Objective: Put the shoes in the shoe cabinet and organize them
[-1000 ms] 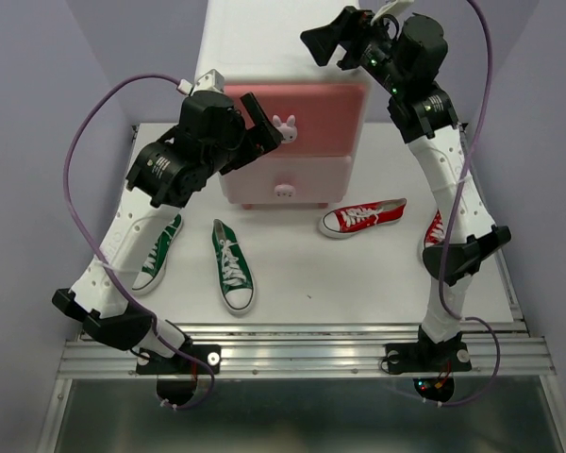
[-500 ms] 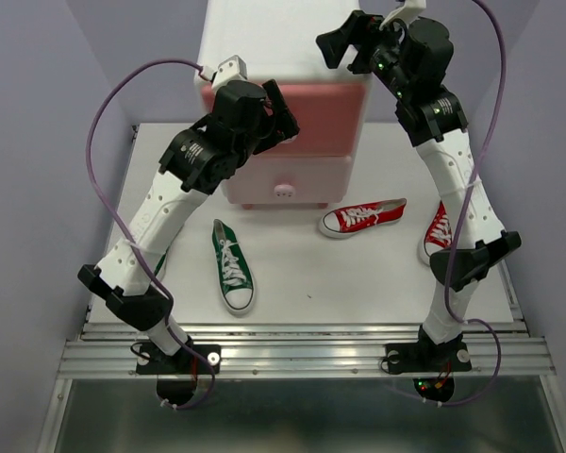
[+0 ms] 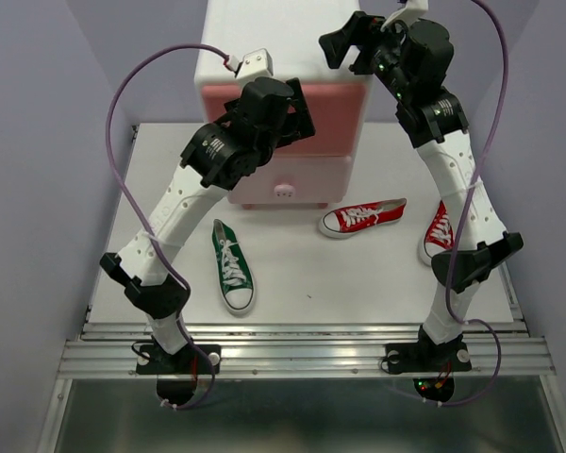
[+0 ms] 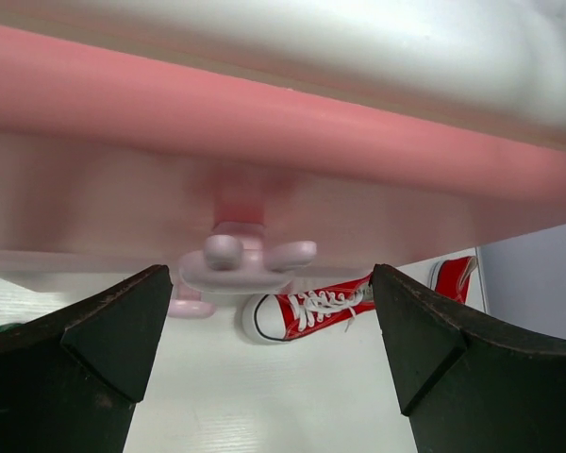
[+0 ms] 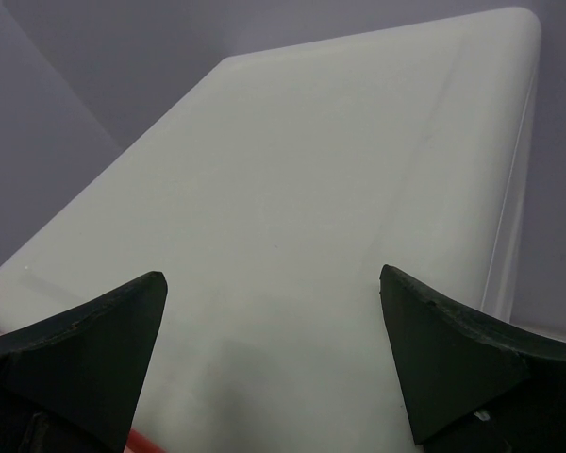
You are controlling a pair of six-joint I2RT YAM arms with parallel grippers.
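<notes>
Shoe cabinet (image 3: 264, 47): smooth white plastic, rounded corners, glossy pink front. Left claw (image 4: 269, 288) and right claw (image 5: 274, 283) gaped wide, empty. Only left wrist view showed upper bunny knob (image 4: 241, 255); left arm (image 3: 184, 193) hid it overhead.

Your left gripper (image 4: 268, 272) has its jaws wide on either side of the bunny knob (image 4: 245, 260), with the pink front of the shoe cabinet (image 3: 274, 38) blocking just beyond. On the worktop (image 3: 302, 274), an open lane runs between the green shoe (image 3: 233, 266) and the red shoe (image 3: 362, 217).
</notes>
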